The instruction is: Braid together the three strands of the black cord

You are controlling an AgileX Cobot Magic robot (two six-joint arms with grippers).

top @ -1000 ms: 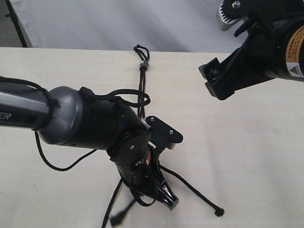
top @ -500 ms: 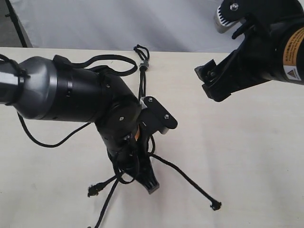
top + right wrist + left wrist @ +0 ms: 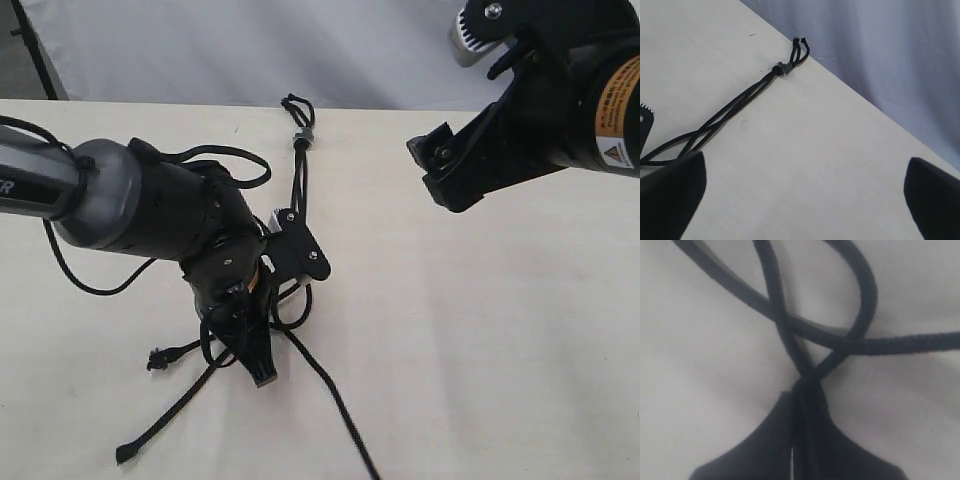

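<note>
- Left hand [image 3: 257, 368], pinching a strand [image 3: 781, 325], has swung leftward, dragging the black cord [image 3: 299, 180] loose ends across the worktop [image 3: 480, 330]
- Right hand [image 3: 443, 176] stays spread, aloft

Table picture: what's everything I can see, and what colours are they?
black cord: one, black, lying along the table's middle
grey band: one, grey, binding the cord by the curtain-side edge
strands: three, black, spreading loose from the cord
table: one, cream, under everything
curtain: one, white, behind the table
arm cable: one, shiny black, looping off the left arm
left fingers: one pair, black, shut on the strands
right fingers: one pair, black, open, away from the cord
</note>
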